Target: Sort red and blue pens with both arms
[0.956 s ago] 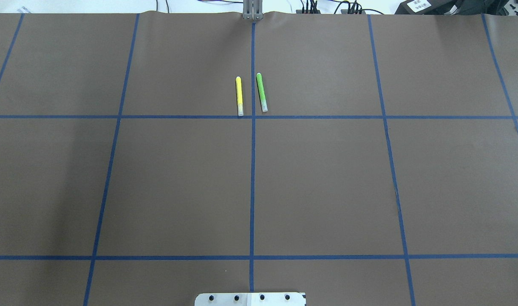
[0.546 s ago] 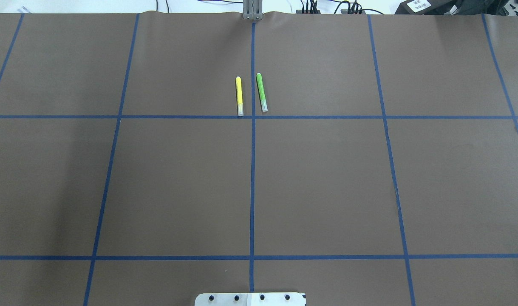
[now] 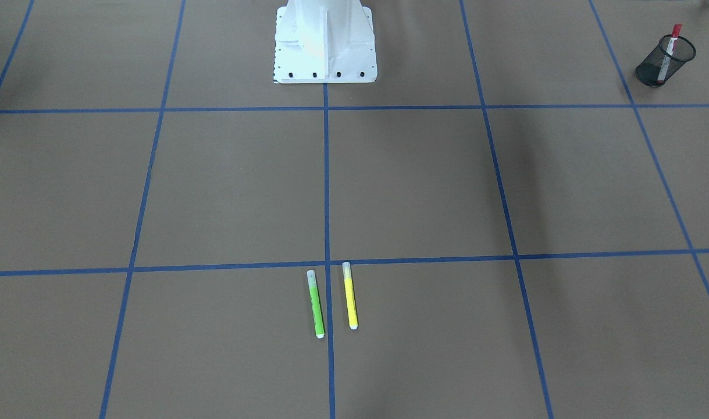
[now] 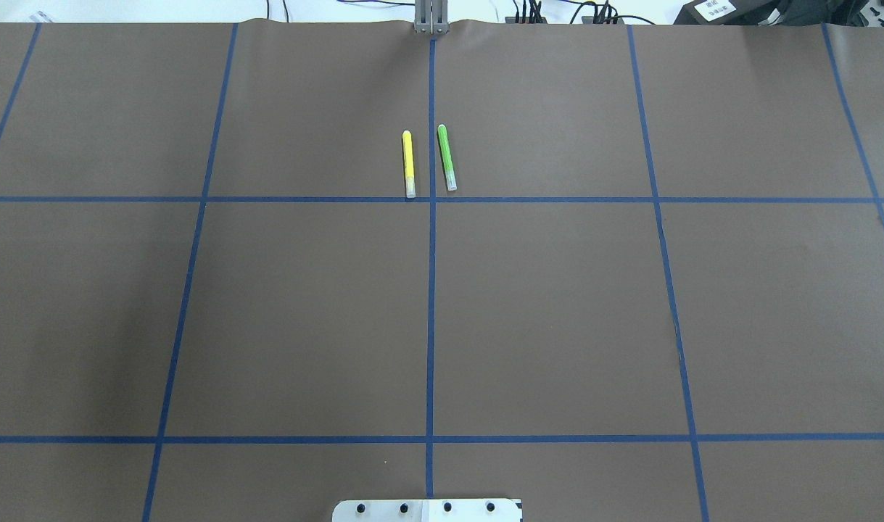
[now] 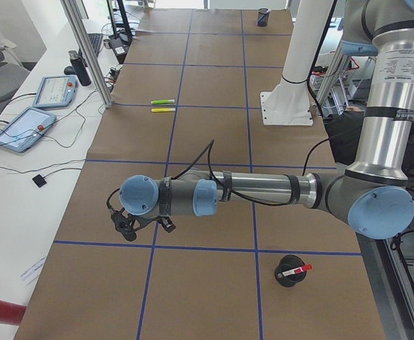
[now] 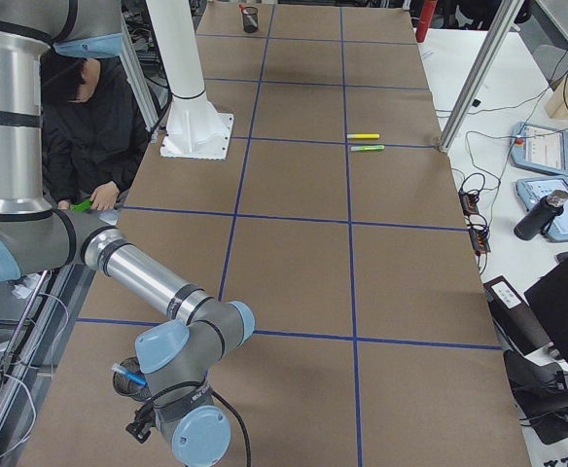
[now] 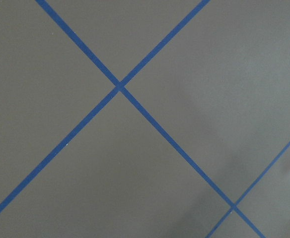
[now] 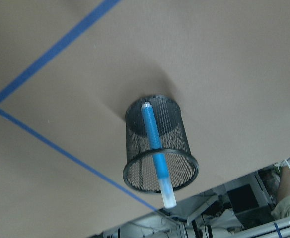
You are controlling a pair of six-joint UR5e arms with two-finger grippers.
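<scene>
The white-barrelled pen with a red cap (image 3: 671, 45) stands tilted inside a round black wire-mesh cup (image 3: 651, 73) in the upper right corner of the front-facing view, its red cap poking above the rim; in the left side view the same cup sits low and right of centre. The bright blue pen with a translucent cap (image 8: 151, 130) leans in a second black mesh cup (image 8: 180, 136) at the middle of the right wrist view, its clear capped end sticking out past the rim towards the bottom of the frame. The left gripper (image 5: 131, 228) hangs over brown table paper (image 4: 558, 304) at the left of the left side view, well apart from the red pen's cup; its jaws stand wide open, and nothing shows in it. The right gripper (image 6: 140, 426) sits at the lower left of the right side view, just beside the cup with the blue pen; whether it is parted or closed cannot be told. A slim yellow marker (image 4: 408, 164) and a slim green marker (image 4: 447, 157) lie nearly parallel above centre in the overhead view, one on each side of a blue tape line (image 4: 431, 290). The white metal pedestal base (image 3: 325, 41) stands at top centre of the front-facing view. A person in dark clothing (image 6: 89, 126) sits at the upper left of the right side view.
</scene>
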